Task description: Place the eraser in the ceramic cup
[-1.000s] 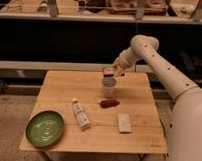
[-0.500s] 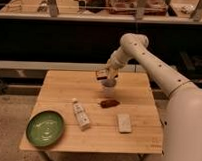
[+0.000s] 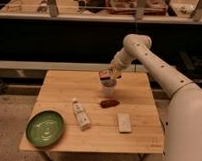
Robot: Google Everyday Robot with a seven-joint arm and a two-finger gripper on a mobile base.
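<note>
Camera view: pincer point(image 3: 106, 76) poised above far centre of wooden surface point(image 3: 59, 88), opening to release eraser point(image 3: 103, 75), directly over ceramic cup point(image 3: 109, 85). Nearer: reddish-brown lump point(image 3: 109, 103), white tube point(image 3: 80, 113), pale rectangle point(image 3: 124, 122), green plate point(image 3: 45, 128) at near left.
</note>
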